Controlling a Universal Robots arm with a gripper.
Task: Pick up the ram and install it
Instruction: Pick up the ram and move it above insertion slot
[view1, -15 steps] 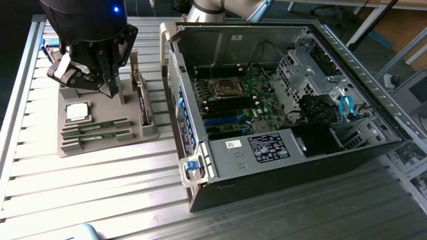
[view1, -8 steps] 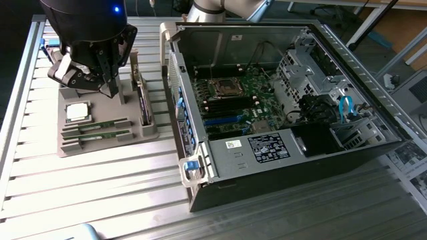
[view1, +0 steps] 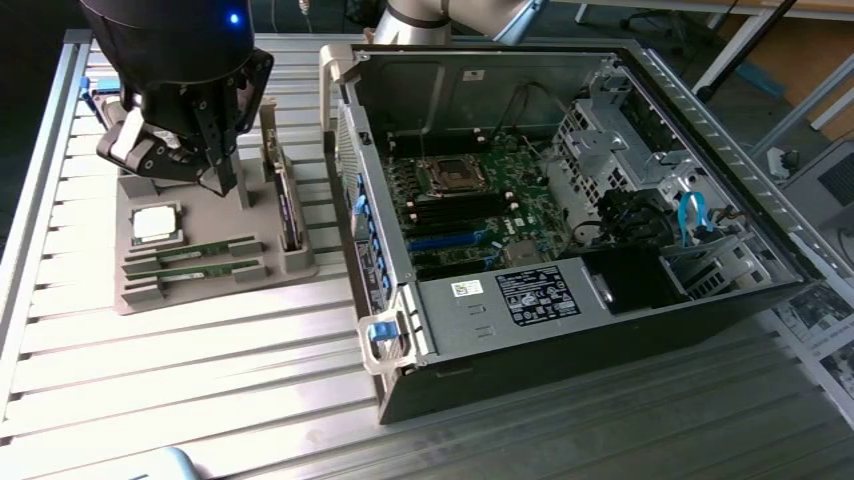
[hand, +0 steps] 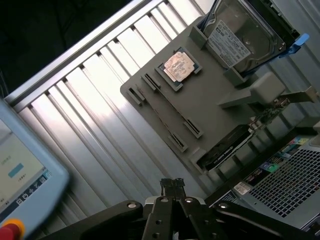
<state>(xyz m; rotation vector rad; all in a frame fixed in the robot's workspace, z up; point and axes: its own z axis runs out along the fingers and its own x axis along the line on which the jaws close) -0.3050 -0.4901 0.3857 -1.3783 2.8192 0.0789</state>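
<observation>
End effector (hand: 172, 184) closed tight, holding nothing, above the gray holder (hand: 220, 85) where ram (view1: 200, 249) sits.

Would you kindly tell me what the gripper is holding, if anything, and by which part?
Nothing is held. The gripper is shut and empty by the grey tray, where two memory sticks lie in their slots.
</observation>
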